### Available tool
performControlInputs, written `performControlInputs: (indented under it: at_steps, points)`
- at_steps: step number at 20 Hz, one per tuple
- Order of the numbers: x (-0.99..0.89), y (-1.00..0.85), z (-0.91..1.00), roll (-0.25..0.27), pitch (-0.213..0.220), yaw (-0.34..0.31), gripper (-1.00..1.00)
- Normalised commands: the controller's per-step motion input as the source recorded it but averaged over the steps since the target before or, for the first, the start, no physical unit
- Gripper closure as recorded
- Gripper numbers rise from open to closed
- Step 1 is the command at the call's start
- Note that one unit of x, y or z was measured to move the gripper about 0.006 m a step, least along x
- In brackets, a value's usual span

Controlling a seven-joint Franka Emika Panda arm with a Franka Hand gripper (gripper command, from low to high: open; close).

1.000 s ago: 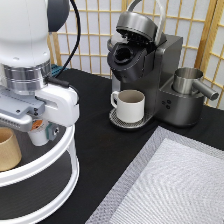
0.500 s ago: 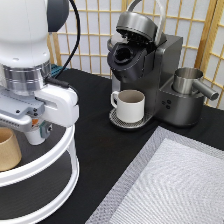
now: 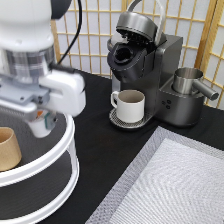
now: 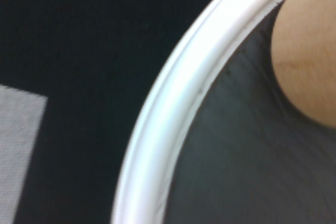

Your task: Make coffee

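Observation:
The coffee (image 3: 40, 127), a small white pod with an orange-edged top, hangs just above the upper shelf of a white round rack (image 3: 67, 150) at the exterior view's left. My gripper (image 3: 41, 120) is shut on it from above. The grey coffee machine (image 3: 150, 65) stands at the exterior view's top centre with its lid raised and its pod chamber showing. A white mug (image 3: 131, 105) with a handle sits on its drip tray. The wrist view shows the rack's white rim (image 4: 172, 125).
A tan handleless cup (image 3: 9, 148) stands on the rack's upper shelf, left of the pod, and shows in the wrist view (image 4: 307, 65). A steel jug (image 3: 187, 80) sits beside the machine. A grey mat (image 3: 170, 190) covers the bottom right.
My gripper has lifted a little with the pod in it, so the pod now hangs slightly higher over the shelf. Nothing else has moved.

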Motion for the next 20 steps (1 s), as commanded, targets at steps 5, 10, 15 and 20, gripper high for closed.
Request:
performControlInputs:
  at_steps: [5, 10, 15, 20]
  points:
    - [0.22, 0.73, 0.81, 0.17, 0.067, 0.007, 1.0]
    - [0.25, 0.72, 0.51, 0.272, 0.054, 0.005, 1.0]
    - [0.27, 0.54, 0.17, 0.361, 0.012, 0.0, 1.0]
    - [0.2, 0.4, 0.08, 0.375, 0.0, -0.011, 1.0]
